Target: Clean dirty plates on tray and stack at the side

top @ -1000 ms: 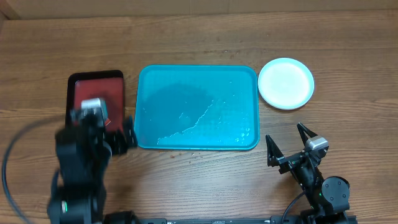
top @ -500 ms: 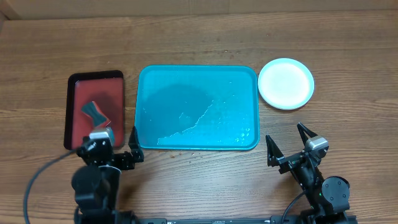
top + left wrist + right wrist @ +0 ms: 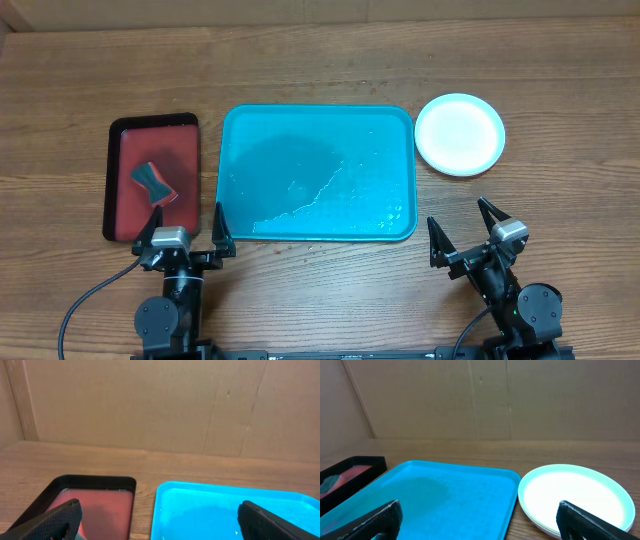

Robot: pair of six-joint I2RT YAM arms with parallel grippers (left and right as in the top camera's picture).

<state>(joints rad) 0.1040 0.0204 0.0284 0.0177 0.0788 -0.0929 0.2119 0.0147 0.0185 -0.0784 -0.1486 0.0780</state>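
Turquoise plastic tray (image 3: pixel 380 130) rectangular, wet-streaked | round glossy plates (image 3: pixel 459 134) stacked

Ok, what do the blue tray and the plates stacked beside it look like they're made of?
The tray looks like moulded plastic with a glossy finish: uniform turquoise, rounded corners, glints on its floor. The plates look like thin plastic too, and smooth: even pale colour, thin stacked rims in the right wrist view. Melamine cannot be ruled out.

Looks like a robot lab bench rather than a home: wood-grain surface (image 3: pixel 320 60) walled on the far side by plain cardboard (image 3: pixel 150 405), left arm (image 3: pixel 168 315) and right arm (image 3: pixel 520 305) at the near edge, black cable (image 3: pixel 97 288) trailing near left.
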